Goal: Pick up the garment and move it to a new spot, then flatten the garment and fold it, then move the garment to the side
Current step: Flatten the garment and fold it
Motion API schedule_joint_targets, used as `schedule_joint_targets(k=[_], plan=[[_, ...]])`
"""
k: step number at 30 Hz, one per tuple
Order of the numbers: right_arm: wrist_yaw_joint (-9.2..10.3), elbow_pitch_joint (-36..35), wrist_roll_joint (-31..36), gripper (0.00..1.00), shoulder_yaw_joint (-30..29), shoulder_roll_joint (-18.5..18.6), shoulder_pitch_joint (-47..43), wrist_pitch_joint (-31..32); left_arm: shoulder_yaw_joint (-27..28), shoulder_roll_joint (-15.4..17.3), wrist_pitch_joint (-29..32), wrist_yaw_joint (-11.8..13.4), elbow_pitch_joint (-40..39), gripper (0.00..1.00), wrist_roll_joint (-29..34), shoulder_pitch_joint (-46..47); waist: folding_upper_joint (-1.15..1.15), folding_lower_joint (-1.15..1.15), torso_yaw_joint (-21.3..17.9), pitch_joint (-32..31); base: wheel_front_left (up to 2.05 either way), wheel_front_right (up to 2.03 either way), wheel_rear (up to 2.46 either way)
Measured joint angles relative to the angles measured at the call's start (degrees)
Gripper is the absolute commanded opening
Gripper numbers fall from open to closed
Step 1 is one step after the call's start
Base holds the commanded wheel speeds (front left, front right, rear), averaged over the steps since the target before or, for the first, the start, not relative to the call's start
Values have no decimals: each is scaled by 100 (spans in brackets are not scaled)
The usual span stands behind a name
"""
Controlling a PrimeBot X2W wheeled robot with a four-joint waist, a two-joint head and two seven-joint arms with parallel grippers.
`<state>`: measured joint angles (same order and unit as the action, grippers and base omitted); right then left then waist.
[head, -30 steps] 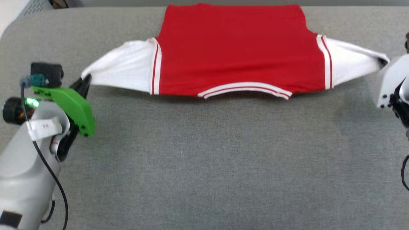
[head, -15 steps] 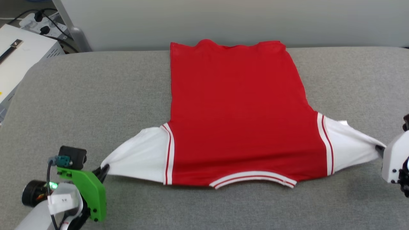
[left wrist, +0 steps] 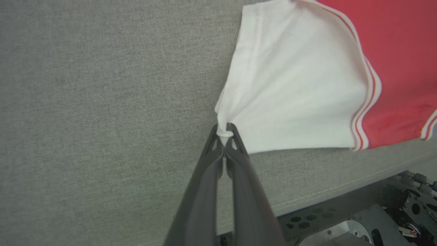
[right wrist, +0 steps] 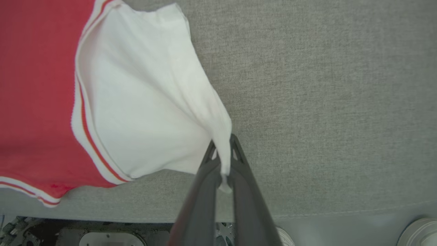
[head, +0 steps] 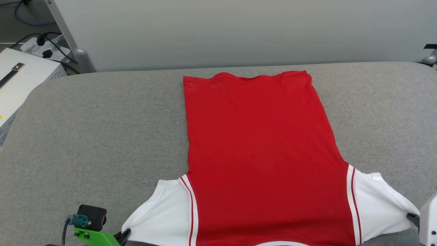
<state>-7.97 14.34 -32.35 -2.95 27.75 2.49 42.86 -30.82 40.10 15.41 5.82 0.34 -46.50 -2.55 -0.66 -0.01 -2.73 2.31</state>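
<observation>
1. Dragged nearer in the head view, the red jersey [head: 259, 153] lies flat on the grey table [head: 102, 136], hem inside the far edge.
2. Left wrist view: left gripper [left wrist: 225, 131] is clamped tight on the white sleeve [left wrist: 290, 92] tip.
3. Right wrist view: right gripper [right wrist: 223, 150] pinches the opposite sleeve [right wrist: 146, 102] tip. Such thin pinches could slip under harder pulling.

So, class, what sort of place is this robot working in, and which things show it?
Probably a robotics lab or test room, not a home: a grey fabric-covered table holding one garment, a power strip with cables, and a white equipment box.
</observation>
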Motion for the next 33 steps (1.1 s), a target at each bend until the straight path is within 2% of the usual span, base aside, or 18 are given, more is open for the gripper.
schedule_joint_targets(k=[3, 4, 5, 13, 21, 26, 33], plan=[[0, -246, 77, 0, -177, -107, -93, 220, 1, 2, -8, 24, -159, 0, 3, 3, 0, 0, 29, 37, 0, 0, 0], [1, -333, 123, 44, -248, -143, -99, 266, -2, 2, -7, 24, -222, 0, 3, 4, 0, 0, 42, 52, 0, 0, 0], [1, -404, 163, 100, -299, -170, -99, 291, -9, 3, -4, 26, -275, 0, 4, 8, 0, 0, 53, 67, 0, 0, 0], [3, -1194, 231, 100, -560, -408, 60, 850, -27, -13, 182, 43, -994, 0, -224, 18, 0, 0, 214, 323, 0, 0, 0], [3, -1989, 381, 100, -671, -307, 1282, 1401, -96, 223, 531, 47, -2104, 0, -68, 216, 0, 0, 511, 890, 0, 0, 0], [3, -1941, 586, 100, -632, -221, 2378, 1805, -80, 392, 683, 56, -2649, 0, 169, 393, 0, 1, 732, 1387, 0, 0, 0], [3, -1073, 1103, 100, -689, -58, 3985, 2361, -123, 450, 716, 48, -3010, 0, 468, 743, 0, 1, 1101, 2155, 0, 0, 0]])
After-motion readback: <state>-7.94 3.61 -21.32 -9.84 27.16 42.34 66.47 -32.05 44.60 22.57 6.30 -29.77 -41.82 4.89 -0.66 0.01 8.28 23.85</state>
